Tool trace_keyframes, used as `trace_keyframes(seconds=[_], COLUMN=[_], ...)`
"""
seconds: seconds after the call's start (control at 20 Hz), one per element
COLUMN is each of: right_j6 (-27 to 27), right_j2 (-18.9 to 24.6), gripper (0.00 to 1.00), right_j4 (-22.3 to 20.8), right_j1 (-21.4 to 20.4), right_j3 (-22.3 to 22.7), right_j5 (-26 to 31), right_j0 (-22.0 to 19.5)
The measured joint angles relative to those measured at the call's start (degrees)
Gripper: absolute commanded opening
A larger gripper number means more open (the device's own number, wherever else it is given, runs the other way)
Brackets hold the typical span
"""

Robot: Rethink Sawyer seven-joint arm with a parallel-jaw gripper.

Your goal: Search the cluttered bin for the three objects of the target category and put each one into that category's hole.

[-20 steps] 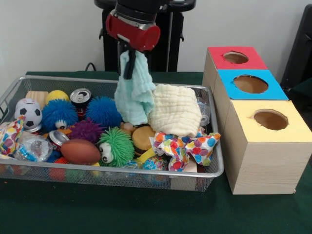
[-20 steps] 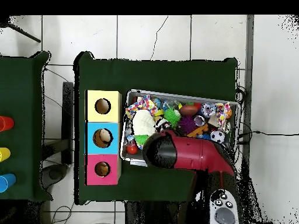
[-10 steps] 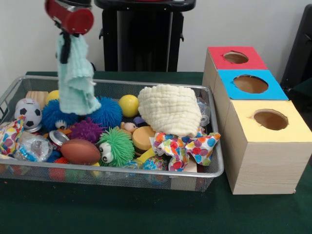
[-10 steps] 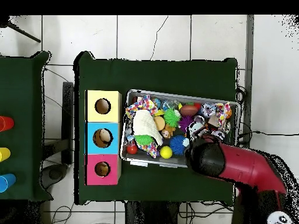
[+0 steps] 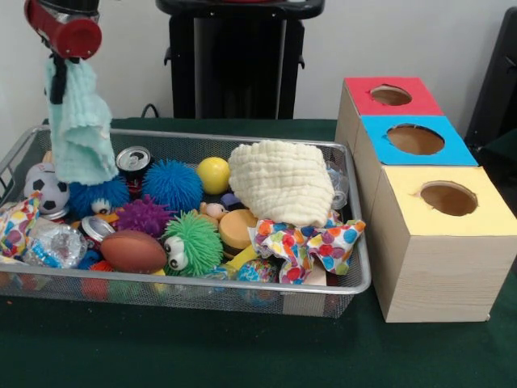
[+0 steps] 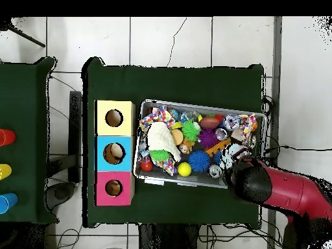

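My gripper (image 5: 56, 87) hangs under the red wrist at the top left of the front view, shut on a pale green cloth (image 5: 78, 133). The cloth dangles clear above the left end of the wire bin (image 5: 242, 138). A cream cloth (image 5: 280, 183) lies bunched at the bin's right end, and a polka-dot cloth (image 5: 305, 243) lies in front of it. To the right stand three boxes with holes: red (image 5: 391, 95), blue (image 5: 415, 139), yellow (image 5: 448, 198). From overhead the red arm (image 6: 259, 186) covers the bin's (image 6: 194, 104) lower right corner and hides the gripper.
The bin also holds spiky balls in blue (image 5: 171, 184), purple and green (image 5: 194, 241), a yellow ball (image 5: 213, 175), a brown football (image 5: 132, 251), a soccer ball (image 5: 47, 189) and cans (image 5: 133, 160). Another polka-dot cloth (image 5: 16, 226) lies at the left end.
The arm has carried the green cloth from the bin's middle to above its left end. The yellow ball and blue spiky ball are now uncovered.
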Motion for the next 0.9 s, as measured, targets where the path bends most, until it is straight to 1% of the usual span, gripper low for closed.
trace_keyframes(seconds=[0.25,0.3,0.35,0.4,0.65,0.9], right_j6=[0.00,0.00,0.00,0.00,0.00,0.00], right_j2=[2.18,2.62,4.08,4.54,6.18,7.69], gripper=[0.00,1.00,1.00,1.00,1.00,1.00], right_j4=[-1.29,-1.55,-1.56,-1.57,-1.62,-1.60], right_j1=[1.07,1.29,1.61,1.70,2.10,1.64], right_j3=[-0.01,-0.02,-0.03,-0.02,0.00,-0.02], right_j5=[-0.05,-0.06,-0.06,-0.05,-0.05,-0.05], right_j0=[-1.37,-1.64,-2.46,-2.70,-3.10,-3.03])
